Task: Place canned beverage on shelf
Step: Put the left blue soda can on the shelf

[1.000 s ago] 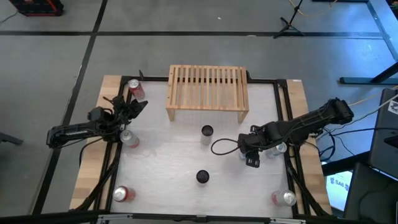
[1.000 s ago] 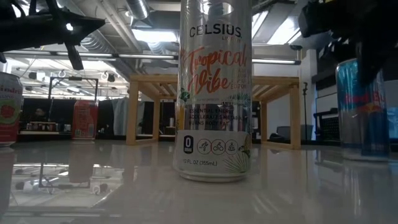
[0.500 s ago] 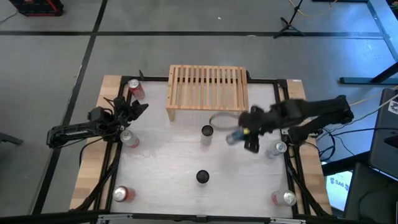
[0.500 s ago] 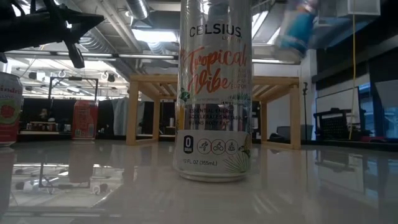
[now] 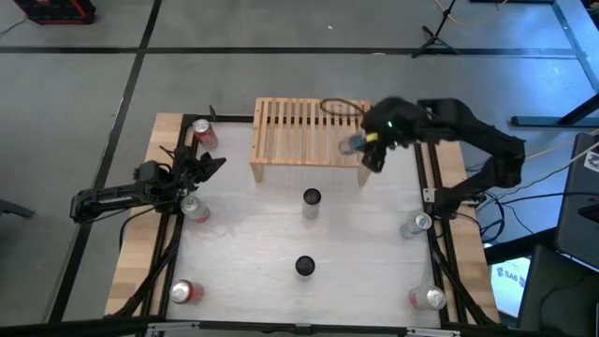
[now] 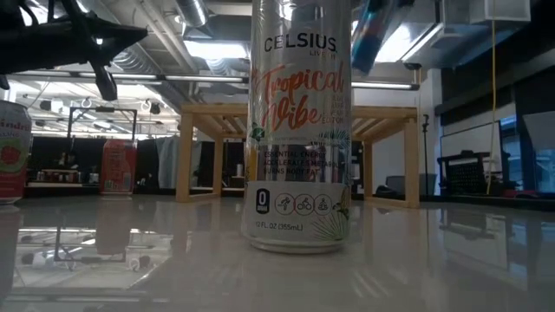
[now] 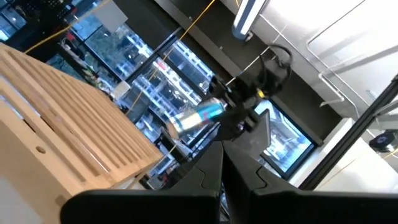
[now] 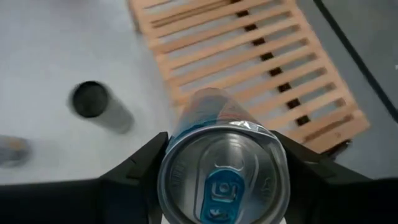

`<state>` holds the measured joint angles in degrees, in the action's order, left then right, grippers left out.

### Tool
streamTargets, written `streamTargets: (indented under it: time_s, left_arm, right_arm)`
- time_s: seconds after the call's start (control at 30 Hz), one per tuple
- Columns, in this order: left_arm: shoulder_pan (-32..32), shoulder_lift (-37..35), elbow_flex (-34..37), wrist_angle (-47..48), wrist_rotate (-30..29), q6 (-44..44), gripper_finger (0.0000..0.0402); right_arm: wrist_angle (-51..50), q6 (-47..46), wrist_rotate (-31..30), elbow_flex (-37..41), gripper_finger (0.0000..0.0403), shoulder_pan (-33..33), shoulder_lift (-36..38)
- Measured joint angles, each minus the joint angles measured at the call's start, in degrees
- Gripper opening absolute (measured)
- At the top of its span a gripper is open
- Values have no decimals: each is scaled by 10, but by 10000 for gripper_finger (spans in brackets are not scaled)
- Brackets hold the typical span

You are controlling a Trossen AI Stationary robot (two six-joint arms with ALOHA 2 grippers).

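Note:
A blue and silver can hangs in the air over the right end of the light-wood slatted shelf, and my right gripper is shut on it. The right wrist view looks down on the can's silver top, with the shelf below it. The can shows as a blue blur in the low view. My left gripper waits shut at the table's left side, touching nothing. My right gripper pinches the can's side wall just under the top rim between its two fingers, one on each side. The fingers slant down from the table's right. The can is lifted clear and tilted, its bottom end toward the shelf's slats.
Two dark-topped cans stand mid-table; the near one fills the low view. Red cans stand far left and near left. A can stands by my left gripper. Two more cans stand at the right.
My right gripper has lifted the blue can clear of the table's right side. It has carried the can up and toward the far edge until it hangs over the shelf's right end. The can has tipped from upright to tilted.

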<state>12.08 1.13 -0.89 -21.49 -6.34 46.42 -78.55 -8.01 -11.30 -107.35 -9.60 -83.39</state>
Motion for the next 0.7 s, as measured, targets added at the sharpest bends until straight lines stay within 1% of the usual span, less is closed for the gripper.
streamTargets:
  time_s: [0.1,0.27,0.33,0.43,0.57,0.7]
  left_arm:
    - [0,0,0,0,0,0,0]
    - [0,0,0,1,-3,0,0]
    - [0,0,0,1,-19,0,0]
    - [0,0,0,1,-30,1,0]
    - [0,0,0,1,-30,1,0]
    - [0,0,0,1,-30,1,0]
  right_arm:
    - [-21,28,19,-7,210,-47,-14]
    - [-40,63,18,-19,210,-109,-42]
    - [-40,77,18,-28,210,-129,-53]
    - [-50,104,21,-56,210,-148,-74]
    - [-70,130,44,-103,210,-176,-104]
    - [-115,144,59,-133,210,-203,-144]
